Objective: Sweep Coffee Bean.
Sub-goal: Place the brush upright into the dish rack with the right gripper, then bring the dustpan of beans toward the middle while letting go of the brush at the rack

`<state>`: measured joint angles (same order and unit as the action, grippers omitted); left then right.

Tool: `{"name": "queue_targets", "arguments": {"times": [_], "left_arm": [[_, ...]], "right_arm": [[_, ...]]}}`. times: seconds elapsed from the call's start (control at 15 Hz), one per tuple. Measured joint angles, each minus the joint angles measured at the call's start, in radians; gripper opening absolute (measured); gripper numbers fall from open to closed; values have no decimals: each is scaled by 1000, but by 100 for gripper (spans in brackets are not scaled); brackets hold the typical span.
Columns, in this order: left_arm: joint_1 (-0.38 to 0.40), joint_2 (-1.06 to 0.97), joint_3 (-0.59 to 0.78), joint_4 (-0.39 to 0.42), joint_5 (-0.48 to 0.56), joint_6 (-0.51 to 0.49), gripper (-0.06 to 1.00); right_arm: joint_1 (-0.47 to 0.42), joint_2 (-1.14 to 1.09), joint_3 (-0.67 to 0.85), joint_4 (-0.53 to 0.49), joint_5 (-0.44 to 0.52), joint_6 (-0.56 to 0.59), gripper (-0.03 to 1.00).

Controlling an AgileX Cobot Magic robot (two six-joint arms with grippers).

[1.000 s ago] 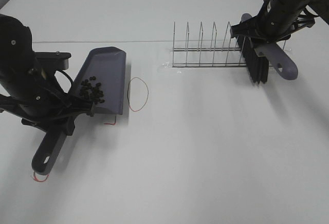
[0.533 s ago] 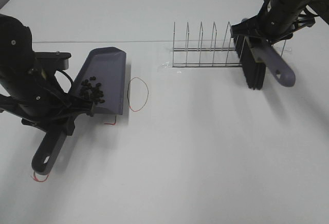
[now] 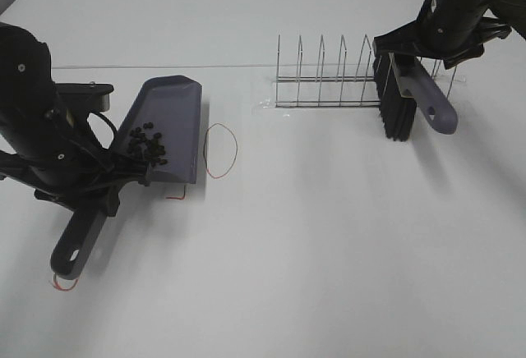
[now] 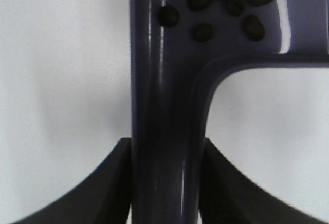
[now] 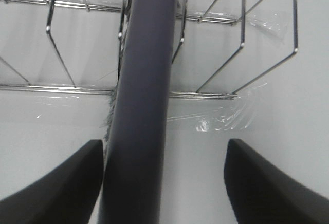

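The coffee beans (image 3: 146,146) lie in a dark cluster inside the grey-purple dustpan (image 3: 168,116) at the left, and also show in the left wrist view (image 4: 226,0). My left gripper (image 3: 92,190) is shut on the dustpan's handle (image 4: 164,131), with fingers (image 4: 110,183) pressing both sides. At the far right, the brush (image 3: 396,103) stands bristles-down at the right end of the wire rack (image 3: 329,79). My right gripper (image 3: 415,54) is open around the brush handle (image 5: 144,106). One finger touches it and the other finger (image 5: 272,183) stands apart.
A thin red string loop (image 3: 220,150) lies on the white table just right of the dustpan. Small red string bits lie near the dustpan's handle end (image 3: 59,282). Clear tape (image 5: 226,118) holds the rack's base to the table.
The right arm has carried the brush up and to the left, closer against the rack's right end. The left arm, dustpan and beans have not moved.
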<state>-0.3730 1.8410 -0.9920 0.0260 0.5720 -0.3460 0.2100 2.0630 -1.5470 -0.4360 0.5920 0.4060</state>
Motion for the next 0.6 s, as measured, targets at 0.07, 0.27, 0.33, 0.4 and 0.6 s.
{"name": "queue_targets", "arguments": {"times": [0.07,0.27,0.33,0.4,0.6], "left_arm": [[0,0,0,0,0,0,35],[0,0,0,-5,0,0,35],[0,0,0,-8,0,0,35],[0,0,0,-7,0,0,35],[0,0,0,-12,0,0,35]], "right_arm": [[0,0,-27,7,37,-2,66],[0,0,-156,131,202,-138,66],[0,0,-188,169,248,-169,66],[0,0,-203,184,276,-182,66],[0,0,-256,207,429,-213,66]]}}
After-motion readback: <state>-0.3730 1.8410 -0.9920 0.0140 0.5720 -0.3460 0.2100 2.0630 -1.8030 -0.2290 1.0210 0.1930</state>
